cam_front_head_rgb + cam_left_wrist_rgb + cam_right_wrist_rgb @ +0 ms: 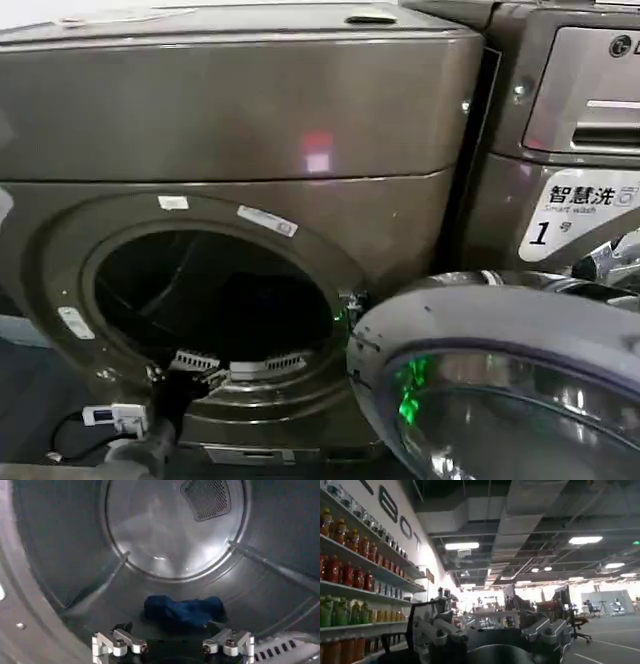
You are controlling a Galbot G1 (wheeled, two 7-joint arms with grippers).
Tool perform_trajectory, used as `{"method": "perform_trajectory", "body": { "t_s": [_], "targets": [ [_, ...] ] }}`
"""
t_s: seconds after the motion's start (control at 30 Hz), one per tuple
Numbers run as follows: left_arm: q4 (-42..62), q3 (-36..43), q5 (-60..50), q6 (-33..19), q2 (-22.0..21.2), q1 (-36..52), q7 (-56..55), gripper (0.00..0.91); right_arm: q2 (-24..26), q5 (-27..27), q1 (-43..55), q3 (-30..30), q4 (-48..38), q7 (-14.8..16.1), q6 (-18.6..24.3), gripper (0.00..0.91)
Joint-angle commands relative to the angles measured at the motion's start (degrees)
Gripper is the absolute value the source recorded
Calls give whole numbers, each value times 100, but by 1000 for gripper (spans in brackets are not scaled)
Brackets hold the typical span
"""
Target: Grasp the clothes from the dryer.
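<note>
The dryer [240, 120] is a bronze-grey front-loader whose round mouth [215, 300] stands open. On the drum floor lies the clothes [182, 611], a small dark blue bundle. My left gripper [215, 365] sits at the mouth's lower rim, reaching into the drum. In the left wrist view the left gripper [175, 645] is open, its fingers [120, 642] spread wide just short of the bundle and not touching it. My right gripper [492, 630] is open and empty, held away from the machine and facing the room.
The dryer's grey-rimmed glass door [500, 400] hangs swung open at the lower right. A second machine [570, 150] with a silver panel stands to the right. Raised ribs [270, 567] line the drum wall. Shelves of bottles [350, 575] stand in the room behind.
</note>
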State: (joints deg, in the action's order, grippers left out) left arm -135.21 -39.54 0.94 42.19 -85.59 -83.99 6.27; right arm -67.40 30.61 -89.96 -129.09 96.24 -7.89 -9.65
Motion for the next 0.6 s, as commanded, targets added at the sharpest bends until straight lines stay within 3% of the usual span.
{"method": "perform_trajectory", "body": {
  "t_s": [0.03, 0.6],
  "targets": [
    [-20, 5, -25, 281, -3, 5, -3, 907, 2, -1, 9, 2, -4, -1, 4, 907],
    [102, 25, -108, 281, -16, 66, -17, 907, 4, -109, 8, 22, -2, -9, 53, 907]
  ]
}}
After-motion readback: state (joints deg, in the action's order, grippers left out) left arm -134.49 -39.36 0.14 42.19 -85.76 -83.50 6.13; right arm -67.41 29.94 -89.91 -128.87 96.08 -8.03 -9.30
